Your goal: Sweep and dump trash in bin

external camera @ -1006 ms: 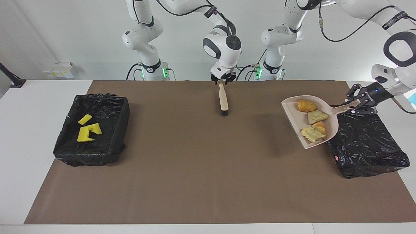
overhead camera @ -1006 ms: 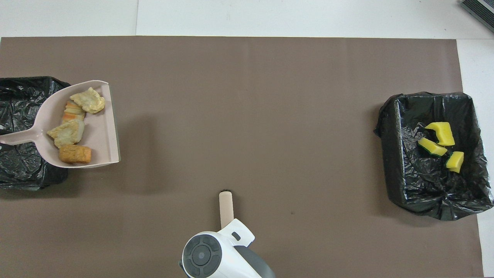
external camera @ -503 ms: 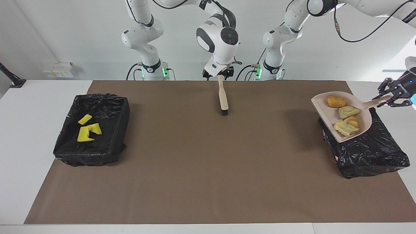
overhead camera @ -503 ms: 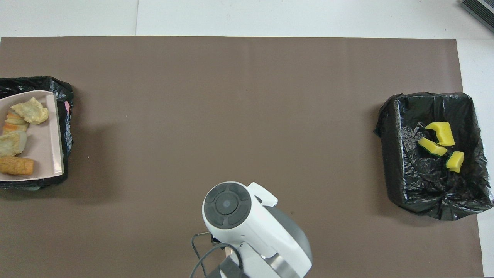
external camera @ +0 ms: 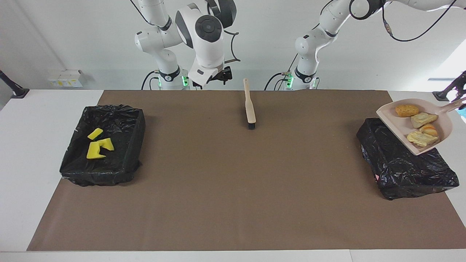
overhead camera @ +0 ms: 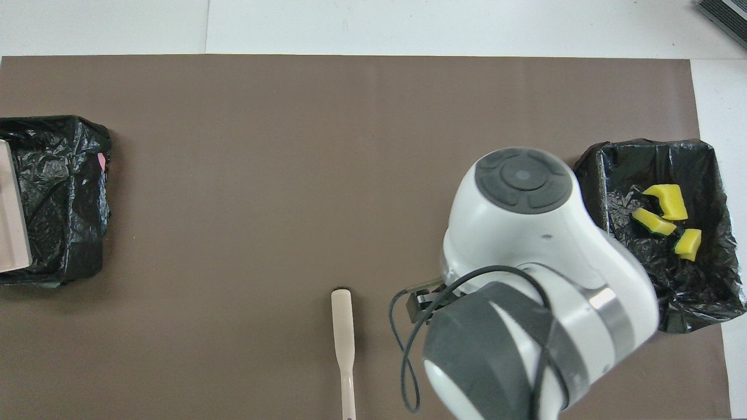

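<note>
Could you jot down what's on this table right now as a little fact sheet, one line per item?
Brush: lying flat on the brown mat, released
Sponge bits: three, in the black-lined bin at the right arm's end
Bread lumps: four, on the dustpan
Dustpan: lifted, over the other bin
Left pincer: shut on dustpan handle
Right pincer: open, empty, raised near its base

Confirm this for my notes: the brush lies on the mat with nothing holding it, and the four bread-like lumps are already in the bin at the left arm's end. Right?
Not quite. The four bread-like lumps are on the dustpan, raised over that bin, not in it; the facing view shows this. The brush does lie on the mat with nothing holding it.
</note>
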Controlling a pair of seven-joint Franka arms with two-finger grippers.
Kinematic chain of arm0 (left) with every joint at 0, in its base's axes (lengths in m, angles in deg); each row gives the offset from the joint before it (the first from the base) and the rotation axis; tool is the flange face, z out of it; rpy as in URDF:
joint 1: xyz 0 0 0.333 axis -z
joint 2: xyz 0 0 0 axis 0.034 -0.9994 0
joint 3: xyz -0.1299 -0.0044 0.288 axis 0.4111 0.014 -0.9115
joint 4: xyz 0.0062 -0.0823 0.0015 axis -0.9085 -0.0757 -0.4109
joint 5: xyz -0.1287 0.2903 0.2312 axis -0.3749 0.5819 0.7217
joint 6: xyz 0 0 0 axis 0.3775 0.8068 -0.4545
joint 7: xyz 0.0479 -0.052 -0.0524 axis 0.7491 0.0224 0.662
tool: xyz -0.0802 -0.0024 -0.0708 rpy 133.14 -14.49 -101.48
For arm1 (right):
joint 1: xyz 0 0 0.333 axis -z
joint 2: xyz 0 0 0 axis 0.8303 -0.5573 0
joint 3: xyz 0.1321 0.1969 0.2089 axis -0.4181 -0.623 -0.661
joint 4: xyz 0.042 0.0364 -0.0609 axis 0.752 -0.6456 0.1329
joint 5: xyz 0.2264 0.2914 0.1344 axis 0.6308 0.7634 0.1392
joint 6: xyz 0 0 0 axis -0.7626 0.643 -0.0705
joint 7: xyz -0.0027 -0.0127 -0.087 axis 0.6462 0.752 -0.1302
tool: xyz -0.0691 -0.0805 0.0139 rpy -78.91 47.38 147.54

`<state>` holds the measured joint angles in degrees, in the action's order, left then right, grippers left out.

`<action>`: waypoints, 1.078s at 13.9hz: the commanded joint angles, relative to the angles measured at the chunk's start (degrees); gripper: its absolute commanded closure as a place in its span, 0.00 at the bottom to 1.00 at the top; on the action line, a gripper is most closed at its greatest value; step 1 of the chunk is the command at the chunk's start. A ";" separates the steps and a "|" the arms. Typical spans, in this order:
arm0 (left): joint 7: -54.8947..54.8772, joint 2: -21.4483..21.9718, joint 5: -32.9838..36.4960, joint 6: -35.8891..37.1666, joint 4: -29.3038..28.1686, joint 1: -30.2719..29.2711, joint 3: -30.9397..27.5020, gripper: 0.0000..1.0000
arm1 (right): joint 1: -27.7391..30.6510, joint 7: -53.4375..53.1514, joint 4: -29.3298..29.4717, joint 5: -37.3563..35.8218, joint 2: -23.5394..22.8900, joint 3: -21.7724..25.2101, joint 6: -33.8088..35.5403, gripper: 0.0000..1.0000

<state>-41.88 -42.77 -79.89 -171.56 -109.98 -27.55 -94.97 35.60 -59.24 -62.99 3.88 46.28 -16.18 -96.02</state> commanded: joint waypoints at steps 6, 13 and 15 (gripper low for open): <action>1.97 -1.30 16.04 -11.70 3.86 4.08 0.32 1.00 | 16.65 21.42 3.48 -8.90 2.52 0.62 0.25 0.00; 3.22 -0.51 31.42 -9.85 4.12 11.30 0.41 1.00 | 23.51 22.41 4.72 -10.76 2.17 2.29 -10.79 0.00; 3.31 -0.16 34.41 -8.89 4.12 12.61 0.41 1.00 | 25.10 21.71 4.64 -9.62 2.60 2.46 -11.97 0.00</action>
<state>-38.60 -43.04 -48.46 -182.53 -107.20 -16.51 -93.96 59.07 -37.68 -59.03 -5.95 48.93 -13.33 -107.11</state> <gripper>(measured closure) 0.670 0.000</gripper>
